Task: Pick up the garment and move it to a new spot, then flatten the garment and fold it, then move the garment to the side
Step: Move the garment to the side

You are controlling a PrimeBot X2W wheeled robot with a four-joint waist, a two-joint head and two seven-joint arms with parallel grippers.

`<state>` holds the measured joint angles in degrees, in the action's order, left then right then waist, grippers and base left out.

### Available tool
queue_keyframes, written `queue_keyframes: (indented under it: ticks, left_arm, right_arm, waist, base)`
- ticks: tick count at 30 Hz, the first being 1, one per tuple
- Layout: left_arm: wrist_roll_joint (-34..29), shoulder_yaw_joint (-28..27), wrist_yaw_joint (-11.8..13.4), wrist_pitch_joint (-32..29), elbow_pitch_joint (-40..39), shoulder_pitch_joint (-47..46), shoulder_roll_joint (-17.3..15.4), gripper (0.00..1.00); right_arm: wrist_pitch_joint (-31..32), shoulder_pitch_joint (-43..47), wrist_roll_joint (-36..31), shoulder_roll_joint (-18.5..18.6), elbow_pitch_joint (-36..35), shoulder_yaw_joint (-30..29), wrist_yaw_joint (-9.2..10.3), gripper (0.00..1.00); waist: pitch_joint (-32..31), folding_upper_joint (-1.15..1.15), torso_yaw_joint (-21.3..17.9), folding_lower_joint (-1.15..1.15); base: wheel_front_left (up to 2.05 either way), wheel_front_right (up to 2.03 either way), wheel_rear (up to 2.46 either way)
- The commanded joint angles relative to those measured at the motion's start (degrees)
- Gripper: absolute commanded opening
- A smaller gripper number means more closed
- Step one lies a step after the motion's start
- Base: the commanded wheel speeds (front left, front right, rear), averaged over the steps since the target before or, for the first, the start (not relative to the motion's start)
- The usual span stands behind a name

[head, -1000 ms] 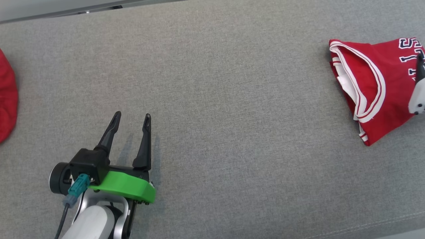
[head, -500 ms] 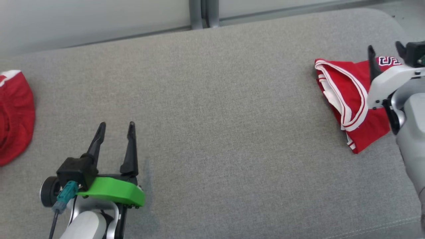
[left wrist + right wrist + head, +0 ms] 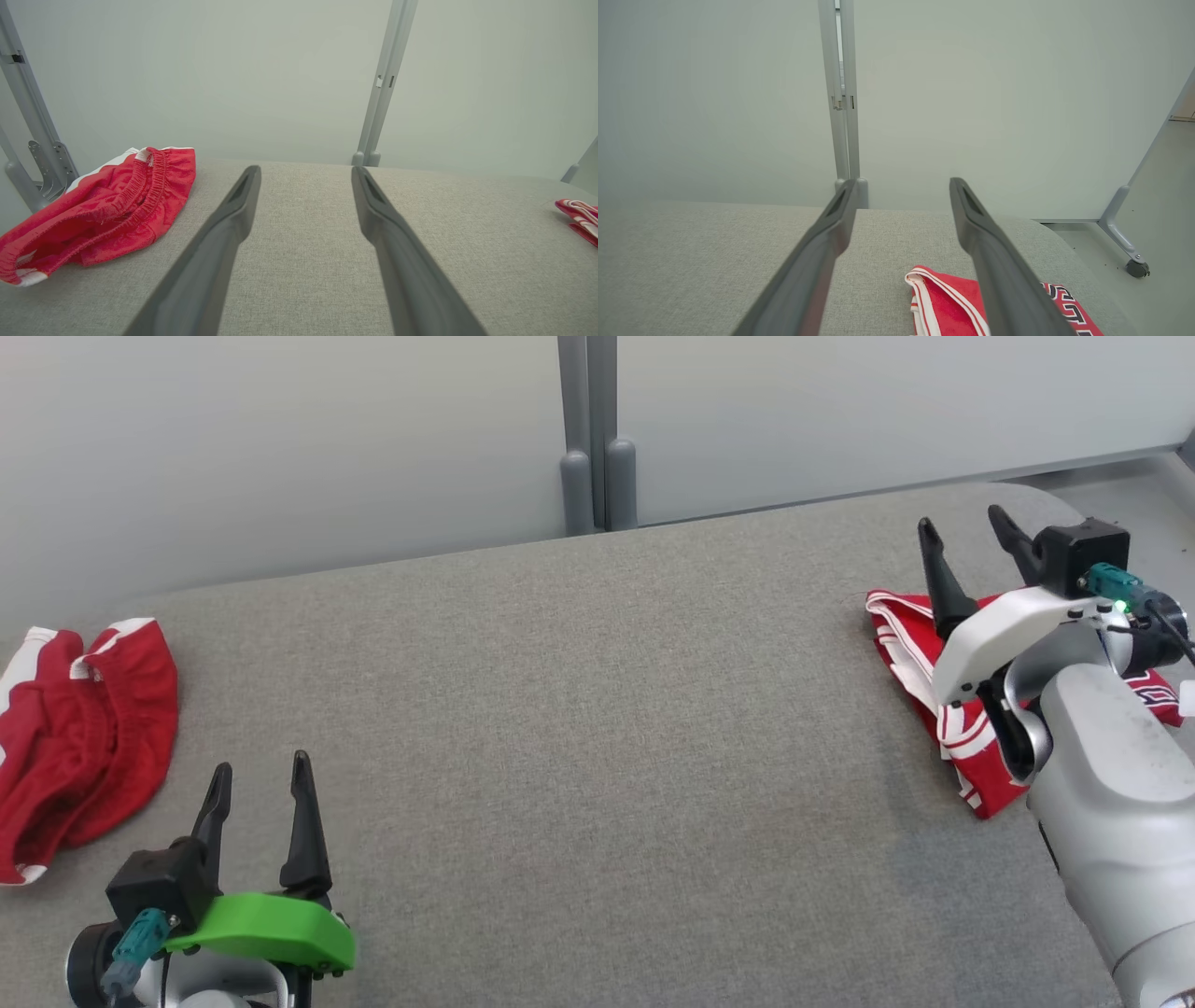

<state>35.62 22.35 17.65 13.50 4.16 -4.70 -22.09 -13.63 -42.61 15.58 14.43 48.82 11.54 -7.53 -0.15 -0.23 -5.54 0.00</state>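
A folded red garment (image 3: 971,765) with white trim and dark lettering lies flat at the table's right end. My right gripper (image 3: 962,519) hangs above it, open and empty, its arm covering part of the cloth. The right wrist view has the same garment (image 3: 948,303) below the right gripper (image 3: 902,182). A second red garment (image 3: 84,728), crumpled with an elastic waistband, lies at the left end. My left gripper (image 3: 261,765) stands open and empty near the front left, just right of that heap (image 3: 107,205). In the left wrist view the left gripper (image 3: 306,170) points across bare fabric.
The grey fabric table (image 3: 597,709) stretches wide between the two garments. A pale wall panel with a grey post (image 3: 588,429) stands right behind its far edge. The table's right end is rounded, with floor and a caster wheel (image 3: 1136,268) beyond it.
The head camera has tilted up, so the wall and both table ends show. My right gripper has risen off the folded garment and come into view, still open. The left stays open.
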Motion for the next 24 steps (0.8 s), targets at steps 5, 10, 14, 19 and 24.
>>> queue_keyframes:
  ticks: [5, 10, 14, 19, 24]
  left_arm:
    - [0.8, -0.9, 0.4, 0.7, -0.1, 2.7, -0.1, 1.00]
    - [1.2, -0.7, 0.7, 0.8, -0.5, 4.5, 0.2, 1.00]
    - [1.4, -0.3, 0.7, 0.5, -0.7, 5.6, 0.5, 1.00]
    - [1.6, 0.2, 1.0, 0.6, -0.6, 6.7, 0.9, 1.00]
    - [0.9, 1.3, 0.2, 0.7, 0.5, 6.4, 1.3, 1.00]
  right_arm:
    - [1.7, 7.0, 1.0, -1.8, -7.3, -0.5, 0.08, 1.00]
    - [4.1, 14.4, -0.5, -4.4, -16.1, -0.9, 0.08, 1.00]
    - [5.9, 20.0, -2.8, -6.9, -23.3, -2.4, 0.07, 1.00]
    - [7.9, 26.0, -5.1, -9.5, -30.8, -5.4, 0.07, 1.00]
    - [9.2, 31.5, -6.1, -11.0, -36.4, -8.0, 0.06, 1.00]
  waist:
    - [-2.8, 0.23, 2.1, 0.00]
    - [-3.4, 0.23, 2.8, 0.00]
    - [-3.5, 0.23, 3.1, 0.00]
    - [-3.5, 0.23, 3.5, 0.00]
    - [-3.5, 0.23, 4.6, 0.00]
  base:
    - [0.00, 0.00, 0.00]
    - [0.00, 0.00, 0.00]
    - [0.00, 0.00, 0.00]
    - [0.00, 0.00, 0.00]
    - [0.00, 0.00, 0.00]
